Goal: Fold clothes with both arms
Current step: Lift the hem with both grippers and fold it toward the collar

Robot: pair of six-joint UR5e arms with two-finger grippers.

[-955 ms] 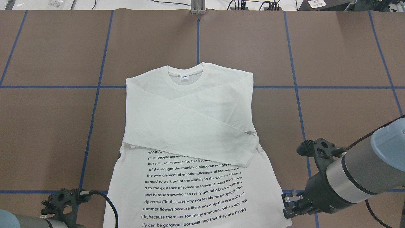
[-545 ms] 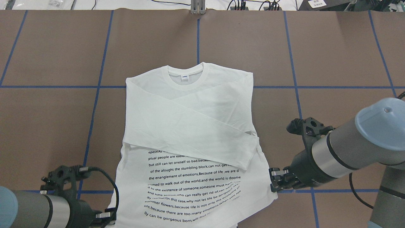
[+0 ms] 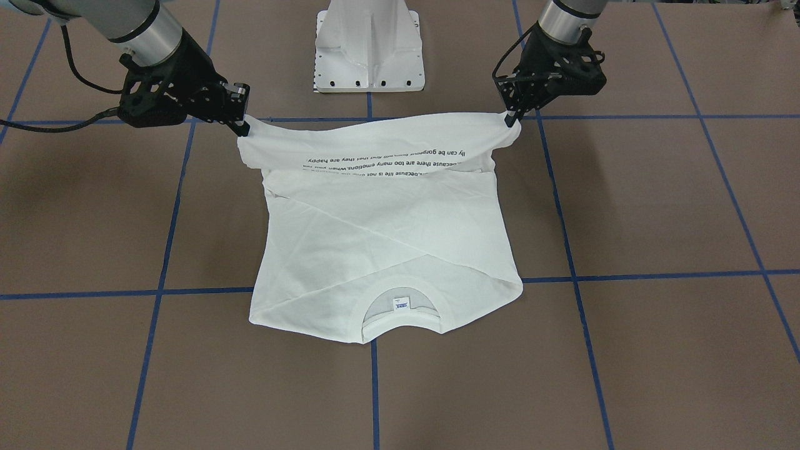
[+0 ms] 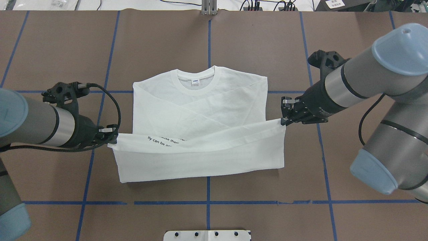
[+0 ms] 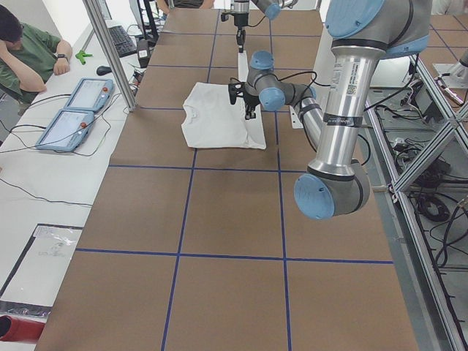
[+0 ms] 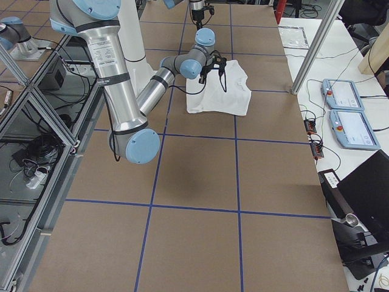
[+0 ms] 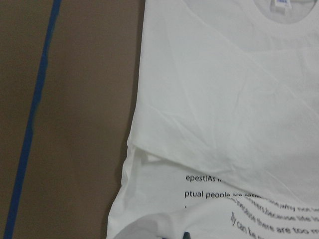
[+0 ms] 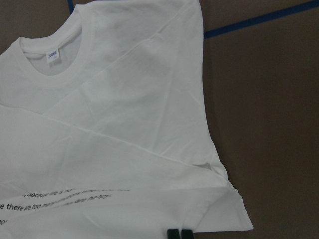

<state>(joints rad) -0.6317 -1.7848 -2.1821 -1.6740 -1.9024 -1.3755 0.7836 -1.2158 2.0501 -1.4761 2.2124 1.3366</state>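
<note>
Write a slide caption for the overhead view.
Left gripper and right gripper hold the shirt by its hem corners, mid-fold.

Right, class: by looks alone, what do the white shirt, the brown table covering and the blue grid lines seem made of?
White shirt: thin matte knit, probably cotton; it creases softly and sags where lifted.
Brown table covering: matte, likely paper or card; flat, without sheen.
Blue grid lines: probably adhesive tape; narrow strips, one with a small gap.

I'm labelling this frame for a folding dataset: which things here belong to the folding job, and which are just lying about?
In the job:
white shirt
left gripper and right gripper, each clamped on a hem corner

Lying about:
pedestal base
control tablets
seated person
</note>
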